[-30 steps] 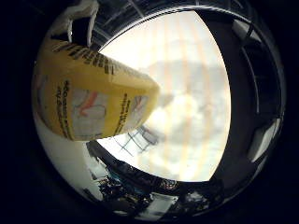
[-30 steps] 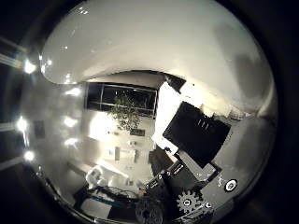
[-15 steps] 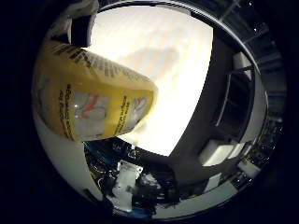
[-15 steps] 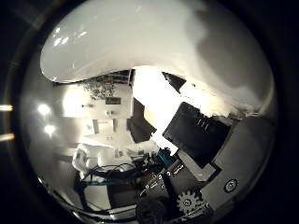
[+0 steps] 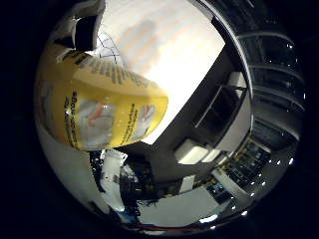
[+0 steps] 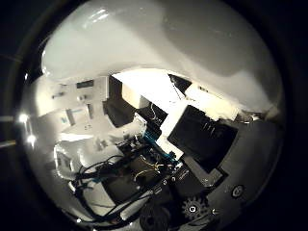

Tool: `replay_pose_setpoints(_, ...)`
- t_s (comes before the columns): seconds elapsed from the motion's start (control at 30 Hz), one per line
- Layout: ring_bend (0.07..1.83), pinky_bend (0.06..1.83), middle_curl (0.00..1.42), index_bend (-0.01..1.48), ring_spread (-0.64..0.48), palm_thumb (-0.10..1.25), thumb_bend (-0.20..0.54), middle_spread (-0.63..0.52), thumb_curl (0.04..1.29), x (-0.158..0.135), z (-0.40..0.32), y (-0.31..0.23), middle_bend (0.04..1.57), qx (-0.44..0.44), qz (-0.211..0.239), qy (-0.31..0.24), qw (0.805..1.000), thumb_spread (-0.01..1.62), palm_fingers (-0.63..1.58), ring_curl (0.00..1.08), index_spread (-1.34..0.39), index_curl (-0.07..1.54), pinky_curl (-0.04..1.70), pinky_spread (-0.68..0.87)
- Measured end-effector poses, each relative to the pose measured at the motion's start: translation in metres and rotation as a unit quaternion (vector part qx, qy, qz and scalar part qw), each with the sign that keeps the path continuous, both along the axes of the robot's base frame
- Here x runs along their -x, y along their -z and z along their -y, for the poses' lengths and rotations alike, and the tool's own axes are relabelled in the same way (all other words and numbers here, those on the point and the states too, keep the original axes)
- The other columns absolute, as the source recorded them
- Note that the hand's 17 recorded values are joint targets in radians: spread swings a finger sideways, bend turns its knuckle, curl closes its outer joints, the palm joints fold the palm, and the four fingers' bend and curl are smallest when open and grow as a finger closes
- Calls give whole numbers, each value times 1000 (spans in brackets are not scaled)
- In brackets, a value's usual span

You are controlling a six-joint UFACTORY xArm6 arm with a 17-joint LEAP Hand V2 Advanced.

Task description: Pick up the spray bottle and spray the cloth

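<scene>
The spray bottle (image 5: 99, 114) lies tight against my palm. Its yellow label with print fills one side of the little finger side view, and its white body (image 6: 159, 48) spans the thumb side view. My right hand (image 6: 202, 137) has white and black fingers curled round the bottle; another fingertip (image 5: 84, 27) shows past the label. The bottle hangs clear of the white tabletop (image 5: 169, 55). I cannot make out the cloth in either view.
Beyond the tabletop's edge stand dark shelving and white boxes (image 5: 214, 114). White equipment with black wiring (image 6: 110, 163) lies below the palm. Ceiling lights show along the room's far side.
The whole picture has swung, so my hand has turned with the bottle in it. The tabletop takes up less of the view and more of the room shows. The bottle stays fixed against the palm.
</scene>
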State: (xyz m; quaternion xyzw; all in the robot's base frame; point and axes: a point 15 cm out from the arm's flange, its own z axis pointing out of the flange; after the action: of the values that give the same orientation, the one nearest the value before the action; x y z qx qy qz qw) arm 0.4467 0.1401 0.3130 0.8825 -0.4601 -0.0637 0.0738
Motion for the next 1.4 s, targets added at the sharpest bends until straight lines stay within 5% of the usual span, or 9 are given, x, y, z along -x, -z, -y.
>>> replay_pose_setpoints(0.7, 1497, 1017, 612, 1124, -165, 1078, -15, -94, 785, -28, -26, 106, 1380, 255, -27, -79, 963, 898, 1181, 596, -220, 782, 1369, -177)
replay_pose_setpoints(1.4, 1496, 1016, 612, 1115, -166, 1076, -16, -91, 783, -33, -12, 91, 1379, 275, -14, -69, 959, 902, 1181, 598, -222, 787, 1350, -180)
